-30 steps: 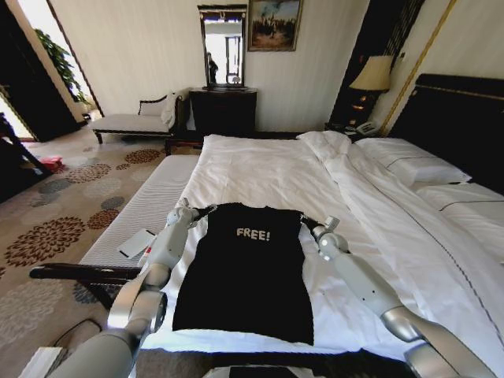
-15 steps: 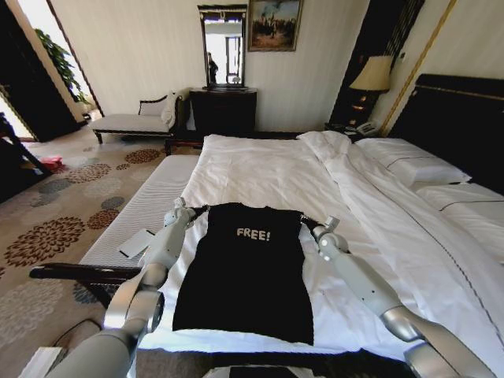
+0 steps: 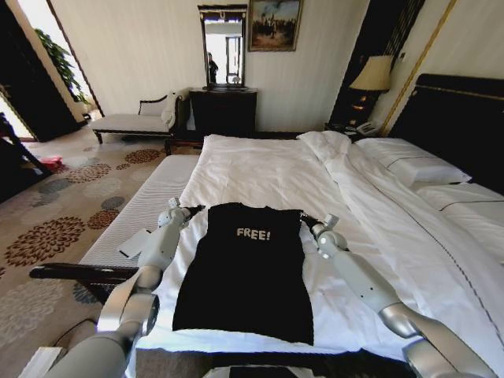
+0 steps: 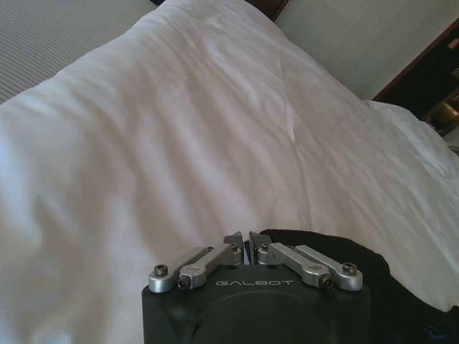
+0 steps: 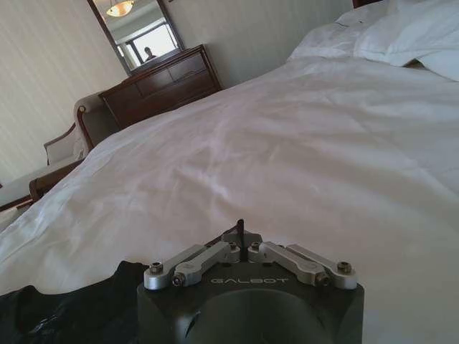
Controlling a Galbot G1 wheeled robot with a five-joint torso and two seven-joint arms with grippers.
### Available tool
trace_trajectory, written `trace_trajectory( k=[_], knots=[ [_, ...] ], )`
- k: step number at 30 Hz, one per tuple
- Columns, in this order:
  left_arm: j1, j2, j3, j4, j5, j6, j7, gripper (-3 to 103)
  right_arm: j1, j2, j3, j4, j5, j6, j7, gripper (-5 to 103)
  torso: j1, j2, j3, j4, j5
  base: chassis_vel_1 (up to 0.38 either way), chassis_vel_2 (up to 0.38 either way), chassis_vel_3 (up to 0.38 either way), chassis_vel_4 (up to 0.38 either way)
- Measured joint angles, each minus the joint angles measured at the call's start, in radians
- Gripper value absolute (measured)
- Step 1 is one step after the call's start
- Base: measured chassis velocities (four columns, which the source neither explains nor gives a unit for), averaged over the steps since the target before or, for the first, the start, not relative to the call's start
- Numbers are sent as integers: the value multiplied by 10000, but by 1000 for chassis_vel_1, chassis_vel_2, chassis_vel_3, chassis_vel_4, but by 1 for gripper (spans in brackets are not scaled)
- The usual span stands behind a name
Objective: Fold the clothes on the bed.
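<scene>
Head view, only right pincer clamped at a T-shirt (image 3: 248, 272) shoulder corner, left just off the shirt

the bed (image 3: 268, 169) runs off the head view's right edge, so its headboard side is cut short. the black t-shirt (image 3: 248, 276) shows in the left wrist view as one dark corner beside the left gripper (image 4: 245, 239), the rest behind the gripper body. beside the right gripper (image 5: 240, 240) the shirt is a dark patch cut by the picture's edge. a figure in the mirror (image 3: 223, 46) beyond the bed is too small to make out.
</scene>
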Motion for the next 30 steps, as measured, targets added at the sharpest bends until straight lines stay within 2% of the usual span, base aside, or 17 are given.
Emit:
trace_trajectory(
  k=[1, 4, 6, 10, 12, 13, 14, 16, 17, 18, 19, 20, 21, 23, 26, 28, 30],
  knots=[
    [0, 0, 0, 0, 0, 0, 0, 7, 0, 0, 0, 0, 0, 0, 0, 0, 0, 0, 0, 0, 0, 0, 0, 0, 0],
    [65, -103, -52, 32, 128, -25, 10, 24, -33, 8, 9, -1, -12, 4, -7, 0, 0, 0, 0, 1, 0, 0, 0, 0, 0],
    [68, -133, -64, 45, 151, -36, 11, 24, -41, 9, 12, -1, -17, 4, -10, 0, 0, 0, 0, 0, 0, 0, 0, 0, 0],
    [42, -203, -91, 131, 271, -97, 31, 46, -58, 10, 18, -28, -31, 6, -28, 0, 0, 0, 0, -2, 1, 0, 0, 0, 0],
    [37, -207, -91, 145, 286, -101, 39, 46, -58, 10, 19, -32, -32, 6, -33, 0, 0, 0, 0, -1, 0, 0, 0, 0, 0],
    [30, -212, -91, 161, 309, -112, 52, 52, -58, 10, 21, -43, -33, 7, -39, 0, 0, 0, 0, 1, 0, 0, 0, 0, 0],
    [24, -231, -86, 196, 350, -139, 85, 62, -54, 11, 21, -70, -37, 8, -46, 0, 0, 0, 0, 2, 0, 0, 0, 0, 0],
    [23, -241, -83, 207, 368, -149, 98, 62, -51, 13, 21, -76, -39, 8, -49, 0, 0, 0, 0, 1, 0, 0, 0, 0, 0],
    [18, -258, -81, 224, 391, -163, 120, 68, -48, 14, 21, -81, -41, 9, -52, 0, 0, 0, 0, 1, 0, 0, 0, 0, 0],
    [9, -279, -78, 243, 414, -180, 145, 68, -45, 16, 21, -83, -42, 9, -53, 0, 0, 0, -1, 1, 1, 0, 0, 0, 0],
    [-10, -314, -77, 286, 459, -226, 189, 78, -44, 19, 21, -83, -42, 10, -56, 0, 0, 0, -1, 0, 1, 0, 0, 0, 0],
    [-27, -341, -77, 320, 491, -261, 218, 78, -44, 20, 22, -83, -43, 11, -56, 0, 0, 0, 0, -1, 1, 0, 0, 0, 0],
    [-48, -372, -77, 361, 537, -307, 253, 86, -44, 21, 24, -83, -45, 11, -57, 0, 0, 0, 0, 0, 1, 0, 0, 0, 0],
    [-57, -385, -77, 377, 556, -328, 273, 82, -46, 21, 29, -83, -47, 11, -58, 0, 0, 0, 0, 1, 0, 0, 0, 0, 0],
    [-106, -479, -77, 457, 633, -433, 356, 66, -74, 9, 54, -83, -62, 13, -63, 0, 0, 0, 0, 0, 0, 0, 0, 0, 0],
    [-113, -492, -77, 467, 635, -445, 365, 66, -83, 6, 59, -83, -64, 14, -63, 0, 0, 0, 0, 0, 0, 0, 0, 0, 0],
    [-130, -516, -74, 505, 645, -483, 389, 56, -107, -14, 83, -60, -64, 15, -65, 0, 0, 0, 0, -1, 1, 0, 0, 0, 0]
  ],
)
